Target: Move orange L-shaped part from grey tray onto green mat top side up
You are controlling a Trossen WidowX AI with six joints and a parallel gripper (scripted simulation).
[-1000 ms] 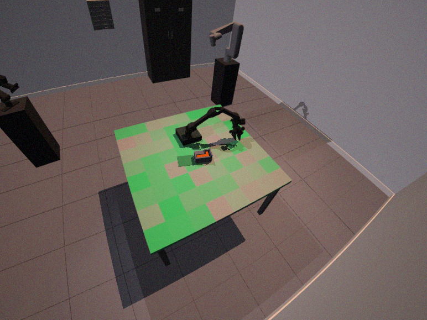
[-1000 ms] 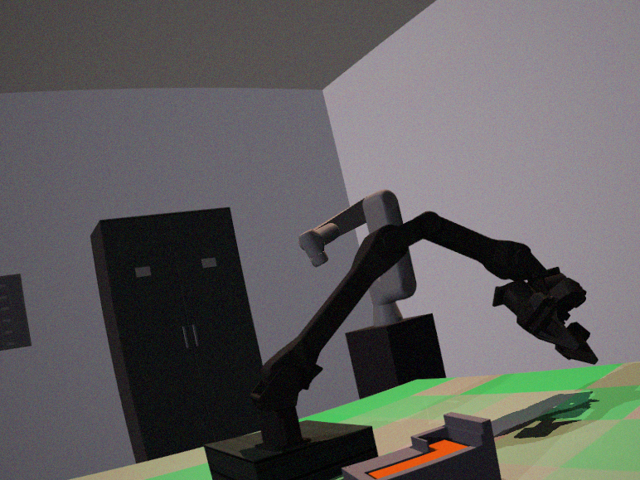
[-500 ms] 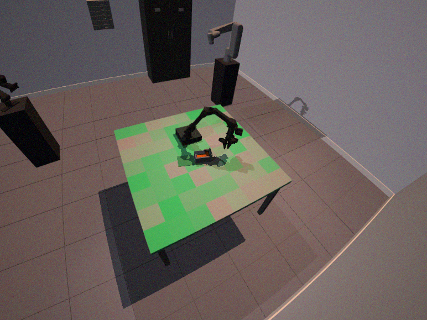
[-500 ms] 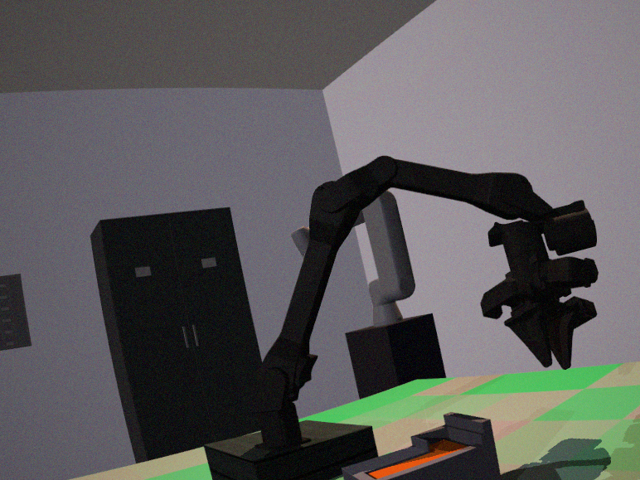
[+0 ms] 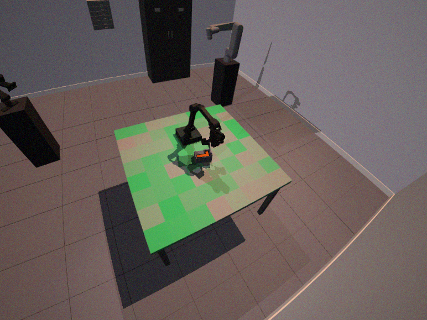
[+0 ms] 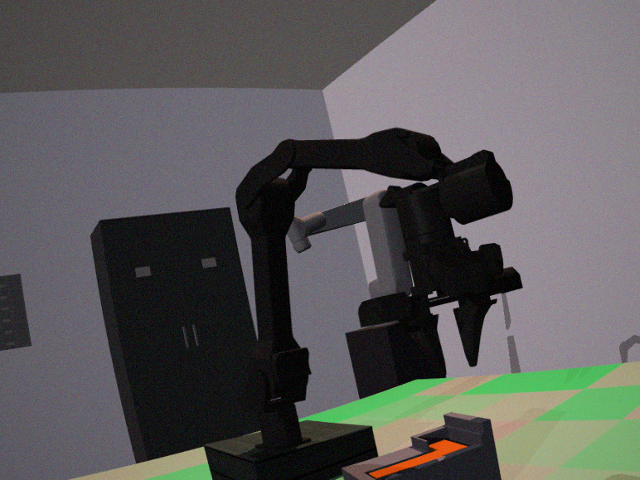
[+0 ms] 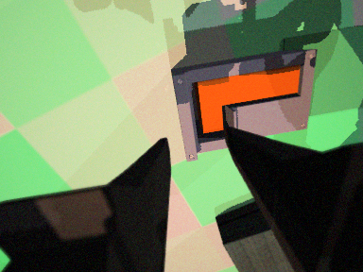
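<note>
From where I stand, nothing lies between the gripper [image 6: 472, 336] and the one grey tray [image 7: 184, 104] below its tips. The fingers stand partly apart, holding nothing, pointing down, well above the tray. The single orange L-shaped part [image 7: 227, 96] sits flush in its pocket, just ahead of the fingertips in the wrist view. The table top [image 5: 171, 206] is a green and tan patchwork. Around the room: one dark cabinet [image 5: 165, 31], a pale arm on a pedestal [image 5: 229, 42], tiled floor [image 5: 53, 256].
</note>
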